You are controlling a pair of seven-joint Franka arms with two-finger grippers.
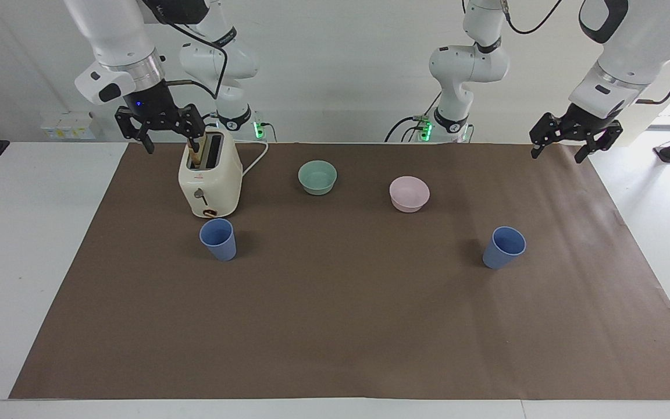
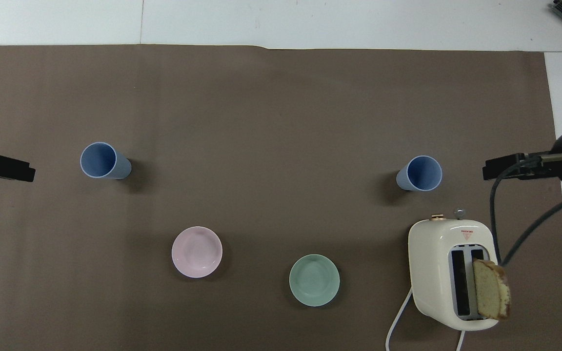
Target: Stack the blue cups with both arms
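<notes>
Both blue cups are standing upright and apart on the brown mat covering the worktop (image 1: 335,326), mouths up, neither one touched. One blue cup (image 1: 217,238) is sitting toward the right arm's end, just beside the toaster (image 1: 209,174) and farther from the robots than it; the other blue cup (image 1: 503,247) is sitting toward the left arm's end, farther from the robots than the pink bowl (image 1: 409,193). The right gripper (image 1: 160,135) is hanging high up, just to the outer side of the right blue cup, jaws spread and grasping nothing. The left gripper (image 1: 565,145) is hovering high over the middle of the mat's edge at its own end, likewise released and empty. Each cup is lying on the side of the arm likeliest to fetch it (presumably why both arms are called for). Stacking is not yet begun. The teal bowl (image 1: 317,176) is sitting between toaster and pink bowl, clear of either likely reach path; the toaster, though, is crowding the right arm's cup, so a descent there is looking tight.
</notes>
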